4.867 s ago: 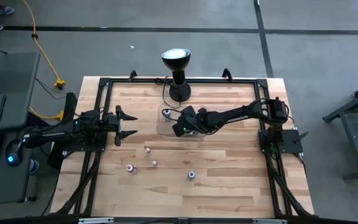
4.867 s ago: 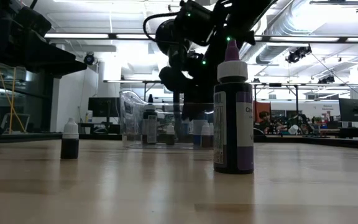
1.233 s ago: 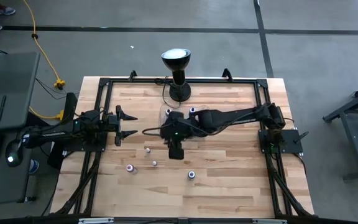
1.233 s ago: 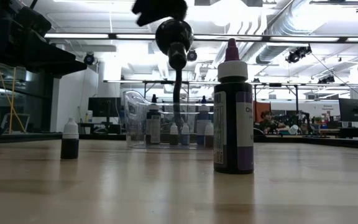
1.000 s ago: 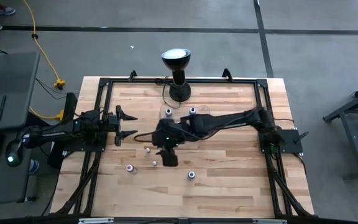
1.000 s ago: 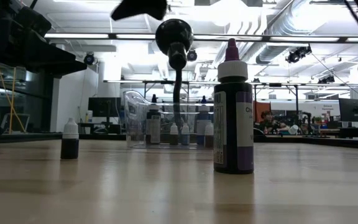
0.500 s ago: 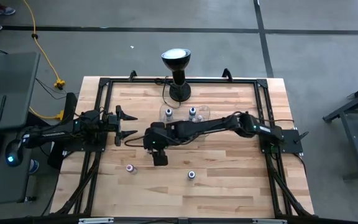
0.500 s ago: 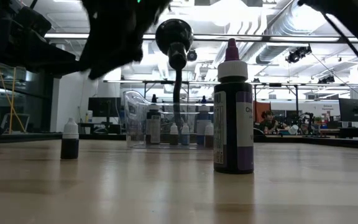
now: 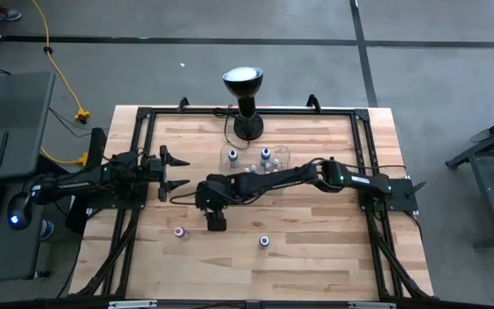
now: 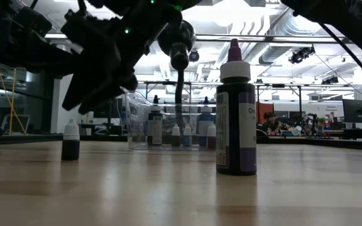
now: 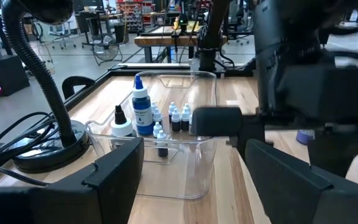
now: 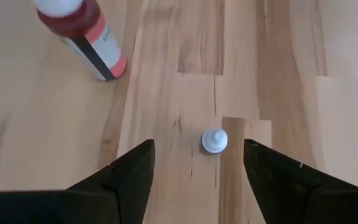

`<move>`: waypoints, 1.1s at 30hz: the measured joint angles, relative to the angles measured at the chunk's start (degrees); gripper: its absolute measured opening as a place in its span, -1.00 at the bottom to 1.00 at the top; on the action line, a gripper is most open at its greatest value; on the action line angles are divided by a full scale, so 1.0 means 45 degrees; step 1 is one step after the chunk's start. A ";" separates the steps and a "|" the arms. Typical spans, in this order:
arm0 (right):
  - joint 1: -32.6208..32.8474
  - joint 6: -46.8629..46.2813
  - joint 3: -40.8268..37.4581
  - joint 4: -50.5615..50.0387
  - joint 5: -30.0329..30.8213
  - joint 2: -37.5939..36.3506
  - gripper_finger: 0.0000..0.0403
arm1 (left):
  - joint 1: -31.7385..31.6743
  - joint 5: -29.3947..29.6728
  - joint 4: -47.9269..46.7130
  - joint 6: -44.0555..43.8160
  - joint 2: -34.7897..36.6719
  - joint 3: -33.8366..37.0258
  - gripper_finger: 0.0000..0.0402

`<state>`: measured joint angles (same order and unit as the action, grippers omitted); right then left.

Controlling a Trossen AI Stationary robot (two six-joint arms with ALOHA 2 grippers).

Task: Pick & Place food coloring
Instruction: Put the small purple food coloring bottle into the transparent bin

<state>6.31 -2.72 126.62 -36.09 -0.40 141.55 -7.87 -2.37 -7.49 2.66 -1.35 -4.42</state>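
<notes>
Roughly halfway I'd say: several bottles already stand in the tray near the table's far edge, about 3 loose ones remain. Right gripper hangs wide open and empty over a small white-capped bottle. Left gripper waits open at the left edge.

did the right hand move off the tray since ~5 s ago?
Yes. The right hand left the clear tray by the black lamp and now hangs open over a small white-capped bottle, toward the left arm's side.
</notes>
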 joint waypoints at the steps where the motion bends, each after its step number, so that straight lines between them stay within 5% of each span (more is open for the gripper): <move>1: 0.0003 0.0108 0.0001 0.0094 0.0111 0.0066 0.16 | -0.0003 0.0000 0.0000 0.0001 -0.0003 0.0003 0.38; 13: -0.0065 0.0390 0.0040 0.0400 0.0837 0.0335 0.16 | -0.0003 0.0004 0.0000 0.0005 -0.0004 0.0000 0.38; 33: 0.0625 0.1681 0.1876 -0.1591 0.4102 0.0381 0.16 | 0.0001 0.0005 -0.0001 0.0002 -0.0004 0.0001 0.38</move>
<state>9.12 4.85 135.06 -43.24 18.07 143.27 -7.86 -2.35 -7.49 2.67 -1.37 -4.42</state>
